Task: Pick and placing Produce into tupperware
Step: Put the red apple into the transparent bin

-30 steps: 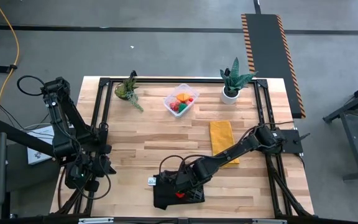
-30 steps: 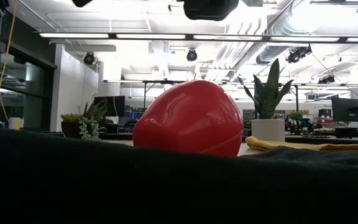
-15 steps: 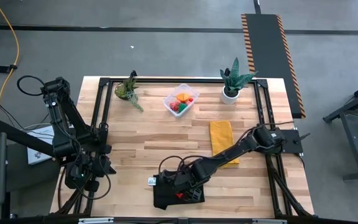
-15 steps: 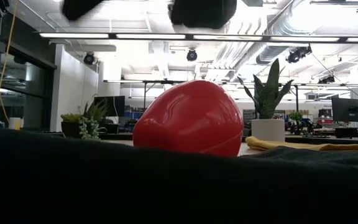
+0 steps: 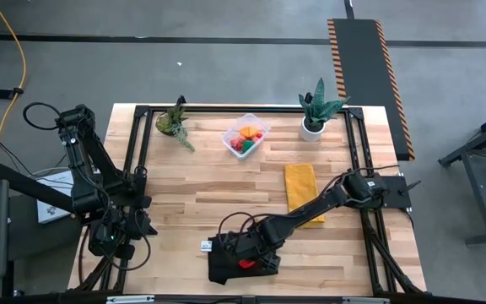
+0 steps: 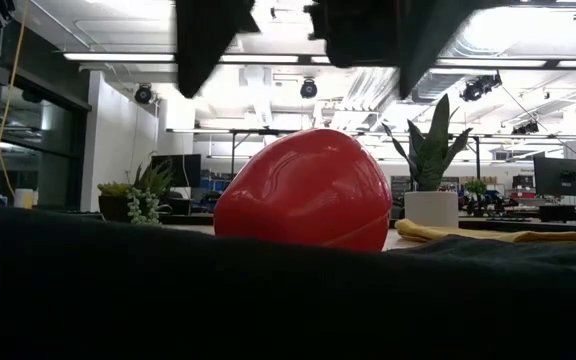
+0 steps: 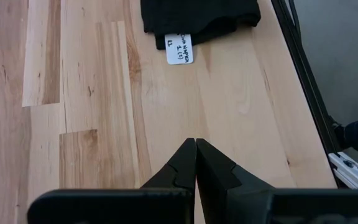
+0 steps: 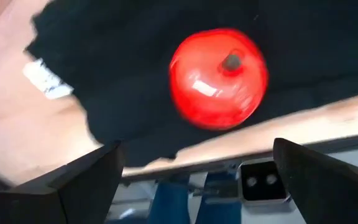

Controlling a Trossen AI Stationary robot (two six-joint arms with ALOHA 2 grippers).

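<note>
High view: my right gripper [image 5: 241, 253] hangs with fingers spread wide over the red produce piece [image 5: 245, 263], which lies on a black cloth [image 5: 226, 270] at the table's [image 5: 209, 186] six o'clock edge. My left gripper [image 7: 196, 163], fingers pressed together, waits at eight o'clock. The tupperware [image 5: 245, 135], holding other produce, sits at twelve o'clock.
</note>
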